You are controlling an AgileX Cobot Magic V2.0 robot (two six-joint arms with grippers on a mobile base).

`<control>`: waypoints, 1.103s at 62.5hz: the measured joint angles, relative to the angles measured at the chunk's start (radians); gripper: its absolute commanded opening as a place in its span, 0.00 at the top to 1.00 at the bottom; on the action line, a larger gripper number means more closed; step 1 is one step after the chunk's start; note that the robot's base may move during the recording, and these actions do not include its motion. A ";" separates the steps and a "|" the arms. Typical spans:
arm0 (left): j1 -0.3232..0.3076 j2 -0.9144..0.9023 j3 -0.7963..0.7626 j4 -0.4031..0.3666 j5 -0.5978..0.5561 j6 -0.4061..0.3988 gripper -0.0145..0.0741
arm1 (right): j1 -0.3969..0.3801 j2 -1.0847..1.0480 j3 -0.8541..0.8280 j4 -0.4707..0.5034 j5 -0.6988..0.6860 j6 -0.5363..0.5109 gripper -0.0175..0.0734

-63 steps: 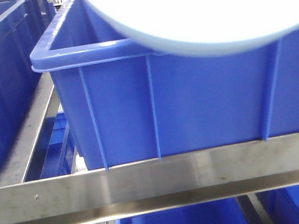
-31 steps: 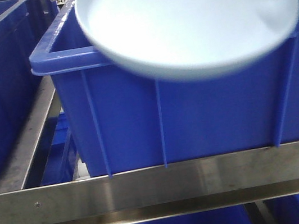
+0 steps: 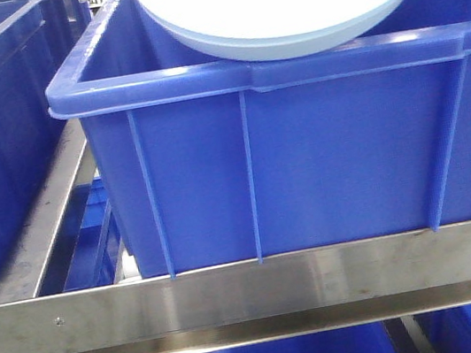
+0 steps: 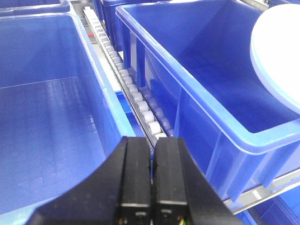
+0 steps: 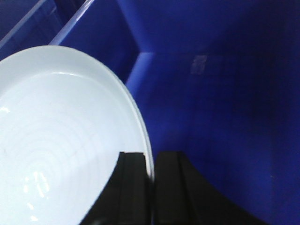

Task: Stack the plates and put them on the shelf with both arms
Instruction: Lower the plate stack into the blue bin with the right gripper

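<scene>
Plate moved up-back over crate; rim pinched between right gripper fingers; left gripper pressed together, empty.

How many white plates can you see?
1 plate, pinched by its rim in the right tool, over the blue crate. A second could be stacked out of sight underneath.
</scene>
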 measured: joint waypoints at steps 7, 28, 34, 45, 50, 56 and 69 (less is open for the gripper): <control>0.000 0.000 0.000 0.000 0.000 0.000 0.74 | 0.000 0.000 0.000 0.000 -0.007 -0.002 0.75; 0.000 0.000 0.000 0.000 0.000 0.000 0.74 | 0.000 0.000 0.000 0.000 -0.040 -0.002 0.75; 0.000 0.000 0.000 0.000 0.000 0.000 0.74 | 0.000 0.000 -0.018 0.000 -0.040 -0.002 0.75; 0.000 0.000 0.000 0.000 0.000 0.000 0.74 | 0.000 0.025 -0.137 0.000 -0.032 -0.016 0.75; 0.000 0.000 0.000 0.000 0.000 0.000 0.74 | -0.006 0.061 -0.210 0.000 -0.001 -0.035 0.75; 0.000 0.000 0.000 0.000 0.000 0.000 0.74 | -0.032 0.144 -0.291 0.000 0.069 -0.047 0.75; 0.000 0.000 0.000 0.000 0.000 0.000 0.74 | -0.103 0.342 -0.378 -0.015 0.157 -0.053 0.75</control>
